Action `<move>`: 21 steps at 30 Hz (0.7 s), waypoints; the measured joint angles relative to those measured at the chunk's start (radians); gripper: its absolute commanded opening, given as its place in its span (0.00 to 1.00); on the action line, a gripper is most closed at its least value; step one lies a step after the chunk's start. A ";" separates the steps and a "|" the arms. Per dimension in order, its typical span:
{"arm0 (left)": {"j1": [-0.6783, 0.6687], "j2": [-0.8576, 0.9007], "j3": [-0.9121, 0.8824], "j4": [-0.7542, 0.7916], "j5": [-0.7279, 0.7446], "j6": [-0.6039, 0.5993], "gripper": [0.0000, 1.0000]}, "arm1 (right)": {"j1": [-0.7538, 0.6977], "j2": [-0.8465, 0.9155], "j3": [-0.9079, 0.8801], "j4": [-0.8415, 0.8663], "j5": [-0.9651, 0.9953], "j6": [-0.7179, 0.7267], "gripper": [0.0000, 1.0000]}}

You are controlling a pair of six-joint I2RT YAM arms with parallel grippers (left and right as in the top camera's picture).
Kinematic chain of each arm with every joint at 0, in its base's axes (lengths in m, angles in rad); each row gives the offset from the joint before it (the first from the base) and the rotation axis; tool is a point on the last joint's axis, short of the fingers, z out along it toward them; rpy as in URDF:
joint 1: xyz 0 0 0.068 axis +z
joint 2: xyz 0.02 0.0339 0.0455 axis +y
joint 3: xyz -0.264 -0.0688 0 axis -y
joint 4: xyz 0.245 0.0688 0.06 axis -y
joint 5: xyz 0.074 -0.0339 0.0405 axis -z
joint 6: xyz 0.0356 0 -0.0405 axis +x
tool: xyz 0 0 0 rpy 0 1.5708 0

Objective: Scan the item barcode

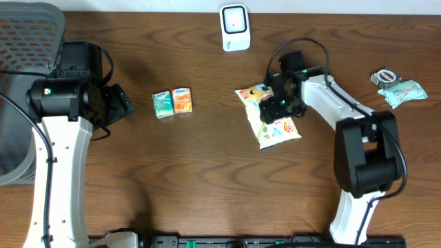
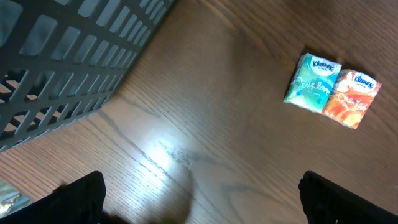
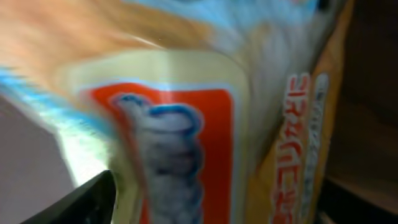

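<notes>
Directly beneath the right gripper (image 1: 273,110), a crinkled snack bag (image 1: 282,131) is seen, yellow-white with an orange panel and blue print; whether it is gripped cannot be told.

Yellow-white snack bag (image 1: 279,131) lying right of centre; white scanner (image 1: 235,27) at far edge.

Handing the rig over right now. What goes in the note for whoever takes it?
Left tool: open, empty, beside the grey mesh basket.
Right tool: down on the yellow-and-white snack bag, bag between its fingers; grip unclear.
White barcode scanner: at the table's far edge, apart from the bag.
Teal tissue pack and orange tissue pack: side by side, mid-table.
Done: bag reached.
Left: secure the bag, present its barcode to the scanner.
</notes>
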State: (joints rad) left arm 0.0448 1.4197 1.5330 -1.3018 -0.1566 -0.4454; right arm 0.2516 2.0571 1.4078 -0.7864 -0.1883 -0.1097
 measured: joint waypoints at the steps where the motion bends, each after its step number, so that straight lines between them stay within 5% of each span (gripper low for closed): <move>1: 0.000 0.000 0.000 0.001 0.000 0.000 0.98 | 0.002 0.000 0.000 0.003 0.002 -0.001 0.70; 6: 0.000 0.000 0.000 0.000 0.000 0.000 0.98 | 0.010 0.005 0.001 0.003 -0.003 0.014 0.23; 10: 0.000 0.000 0.000 0.000 0.000 0.000 0.98 | 0.021 -0.005 0.020 -0.010 -0.020 0.055 0.02; 21: 0.000 0.000 0.000 0.000 0.000 0.000 0.98 | 0.052 0.008 0.167 -0.057 -0.057 0.232 0.01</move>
State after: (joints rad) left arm 0.0452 1.4197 1.5330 -1.3018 -0.1566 -0.4454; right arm 0.3038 2.0655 1.5749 -0.8433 -0.2455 0.1219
